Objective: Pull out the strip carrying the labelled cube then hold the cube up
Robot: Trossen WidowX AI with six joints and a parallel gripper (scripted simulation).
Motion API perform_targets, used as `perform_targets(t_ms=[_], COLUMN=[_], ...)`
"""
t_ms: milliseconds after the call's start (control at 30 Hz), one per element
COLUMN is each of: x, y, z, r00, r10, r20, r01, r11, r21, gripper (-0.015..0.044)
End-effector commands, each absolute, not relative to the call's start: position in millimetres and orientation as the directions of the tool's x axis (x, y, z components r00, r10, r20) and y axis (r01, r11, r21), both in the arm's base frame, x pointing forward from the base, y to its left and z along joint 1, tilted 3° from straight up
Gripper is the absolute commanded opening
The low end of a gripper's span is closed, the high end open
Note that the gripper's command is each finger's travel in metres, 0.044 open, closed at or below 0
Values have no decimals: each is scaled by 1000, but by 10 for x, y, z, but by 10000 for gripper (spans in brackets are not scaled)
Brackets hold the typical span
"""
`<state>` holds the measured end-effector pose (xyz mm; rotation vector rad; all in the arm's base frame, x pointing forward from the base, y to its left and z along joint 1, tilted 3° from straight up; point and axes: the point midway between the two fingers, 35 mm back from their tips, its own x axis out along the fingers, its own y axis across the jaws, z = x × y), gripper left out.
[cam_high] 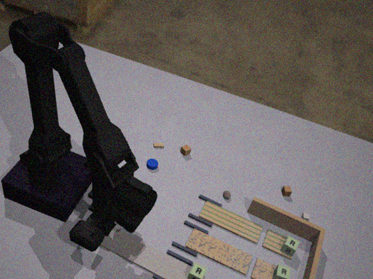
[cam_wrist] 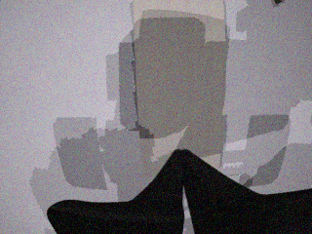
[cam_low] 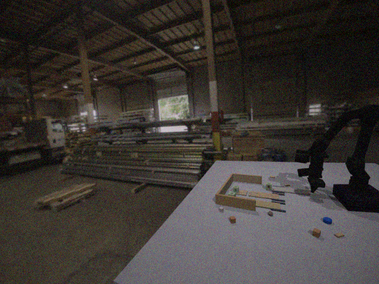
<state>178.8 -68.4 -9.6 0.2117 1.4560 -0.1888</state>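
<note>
The table top (cam_high: 219, 121) looked matt and smooth. The fence (cam_high: 312, 257) and the striped strip (cam_high: 230, 221) read as wood — the speckled strip (cam_high: 219, 251) like cork. The arm (cam_high: 83, 108) was matt black.
</note>
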Motion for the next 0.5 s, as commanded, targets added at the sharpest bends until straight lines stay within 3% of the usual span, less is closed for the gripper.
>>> perform_targets(t_ms=[0, 467], x=[1622, 1546], y=[-630, -611], z=[-177, -182], r00=[59, 58], r10=[18, 18], r20=[-998, -998], r01=[256, 256], r11=[966, 966], r21=[32, 32], gripper=[0, 0])
